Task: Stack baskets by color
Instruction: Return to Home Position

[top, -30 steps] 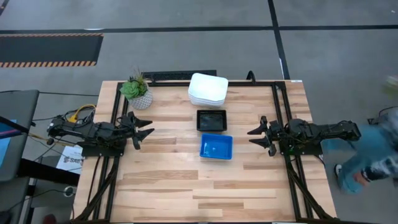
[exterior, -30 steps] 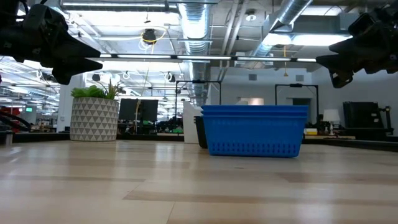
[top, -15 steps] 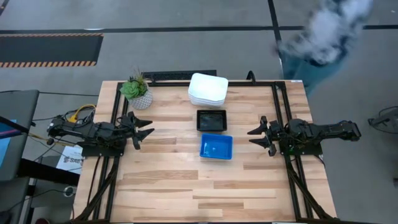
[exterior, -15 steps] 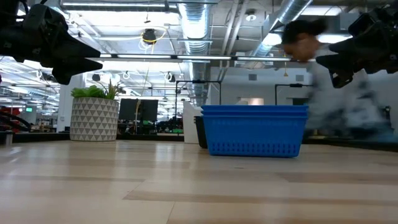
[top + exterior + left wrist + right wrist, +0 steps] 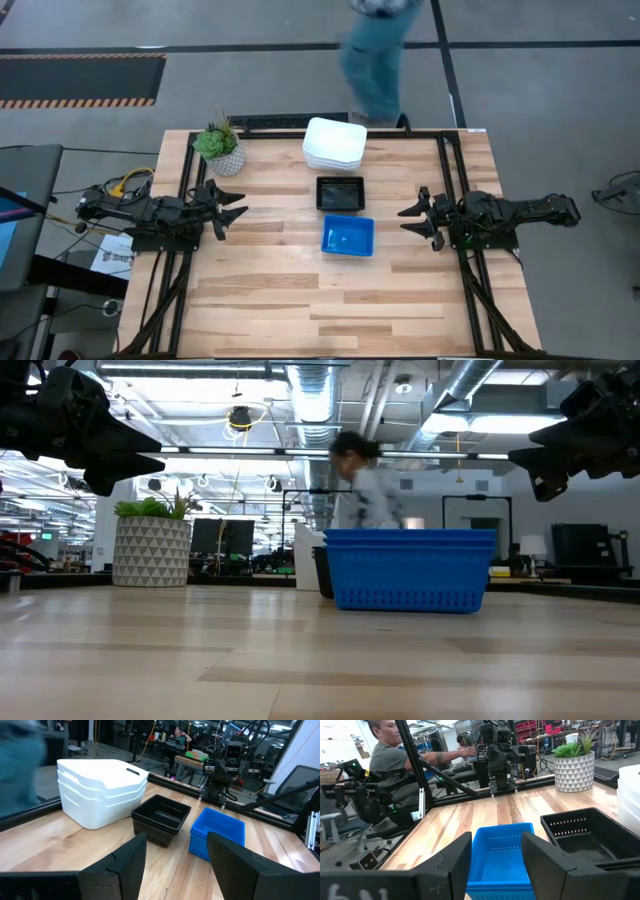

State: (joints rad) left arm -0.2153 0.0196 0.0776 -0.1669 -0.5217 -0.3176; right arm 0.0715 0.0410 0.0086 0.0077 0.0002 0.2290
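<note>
On the worktop [image 5: 270, 290], three basket piles run from the centre toward 12 o'clock: blue stack [image 5: 348, 236], black stack [image 5: 340, 193], then white stack [image 5: 334, 144]. Each lies flat, open side up, its long axis running 9 to 3. The left pincer [image 5: 240, 208] at 9 o'clock and the right pincer [image 5: 405, 220] at 3 o'clock hang spread and empty, facing inward.

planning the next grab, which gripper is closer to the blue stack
Right. Right gripper hangs just beside the blue stack; left gripper is much farther off on its other side.

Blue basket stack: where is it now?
High view: the blue basket stack sits mid-table, between the left pincer and right pincer, just beside the black mesh stack, which separates it from the white stack.
</note>
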